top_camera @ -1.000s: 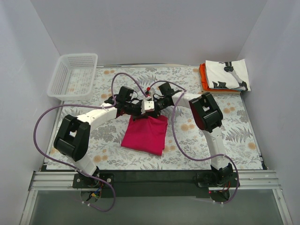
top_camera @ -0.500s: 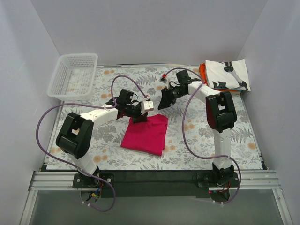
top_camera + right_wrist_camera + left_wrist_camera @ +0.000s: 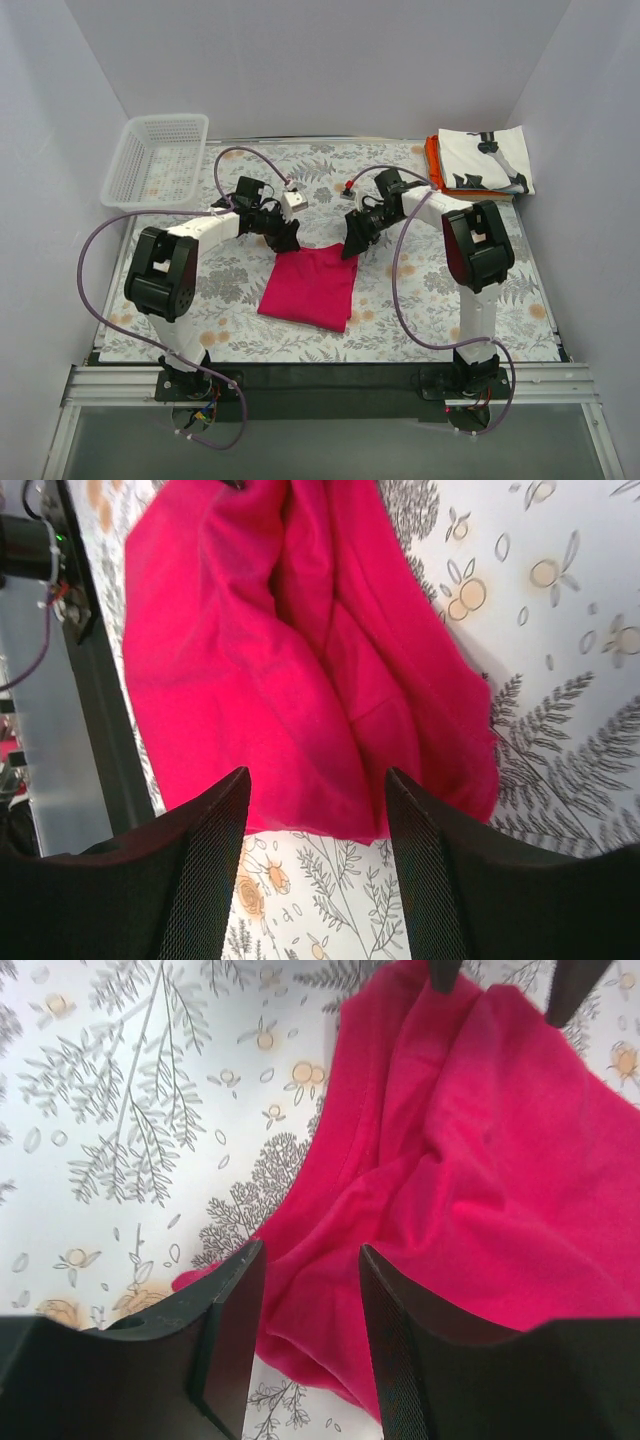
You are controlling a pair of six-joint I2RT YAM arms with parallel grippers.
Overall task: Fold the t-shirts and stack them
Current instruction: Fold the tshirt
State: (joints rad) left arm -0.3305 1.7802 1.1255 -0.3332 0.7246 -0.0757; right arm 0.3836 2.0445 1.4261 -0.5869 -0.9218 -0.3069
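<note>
The folded crimson-pink t-shirt [image 3: 312,287] lies in the middle of the floral table. It partly fills the left wrist view [image 3: 470,1170] and the right wrist view [image 3: 270,670]. My left gripper [image 3: 287,238] hovers open at the shirt's far left corner, its jaws either side of the shirt's edge [image 3: 312,1335] without pinching it. My right gripper [image 3: 352,243] hovers open at the far right corner, empty [image 3: 315,820]. The white t-shirt with black print [image 3: 484,160] lies folded on the orange t-shirt [image 3: 432,166] at the far right corner.
A white plastic mesh basket [image 3: 156,163] stands at the far left corner. White walls close in the table on three sides. Purple cables loop from both arms over the table.
Both grippers have let go of the pink shirt's far edge and drawn apart, the left one leftward and back, the right one rightward. The shirt lies folded and still.
</note>
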